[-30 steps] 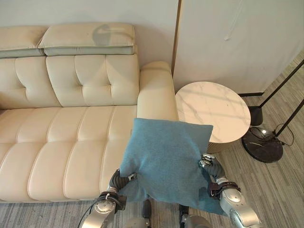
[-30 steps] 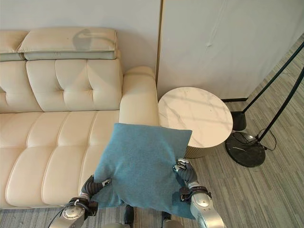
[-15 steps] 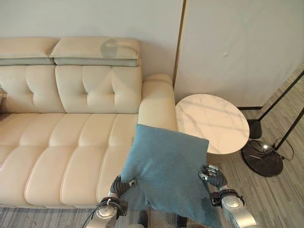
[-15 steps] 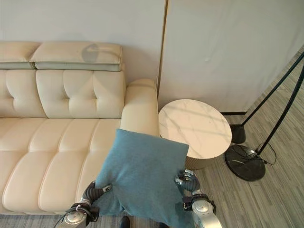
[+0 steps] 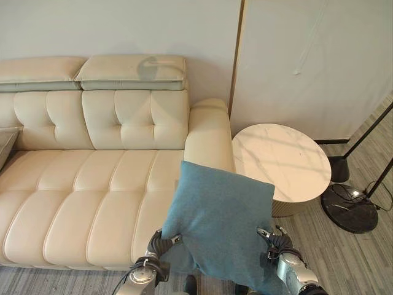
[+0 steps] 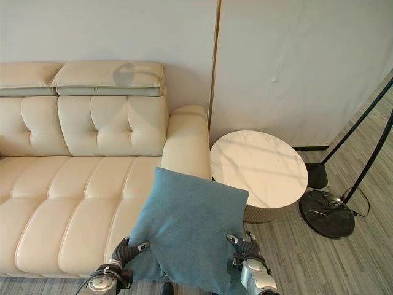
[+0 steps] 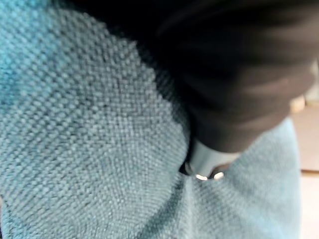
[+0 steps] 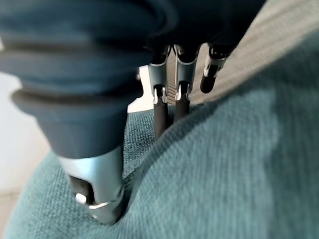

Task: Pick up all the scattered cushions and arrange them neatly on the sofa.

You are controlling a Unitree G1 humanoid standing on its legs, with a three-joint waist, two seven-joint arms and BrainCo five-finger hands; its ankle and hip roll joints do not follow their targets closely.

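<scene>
A teal cushion (image 5: 218, 227) hangs upright between my two hands, in front of the right end of the cream sofa (image 5: 92, 184) and just before its armrest (image 5: 209, 132). My left hand (image 5: 161, 244) curls round the cushion's lower left corner. My right hand (image 5: 274, 241) pinches its right edge. In the left wrist view the teal cloth (image 7: 75, 149) presses against the hand. In the right wrist view the fingers (image 8: 160, 112) and thumb dig into the cushion (image 8: 224, 174).
A round white marble side table (image 5: 282, 160) stands right of the armrest. A floor lamp's dark round base (image 5: 353, 208) sits further right on the wood floor. A grey thing (image 5: 5, 144) lies on the seat at the far left edge.
The whole picture has shifted, so the camera has moved. The cushion stays held in both hands before the armrest, and the hands now sit lower in the picture.
</scene>
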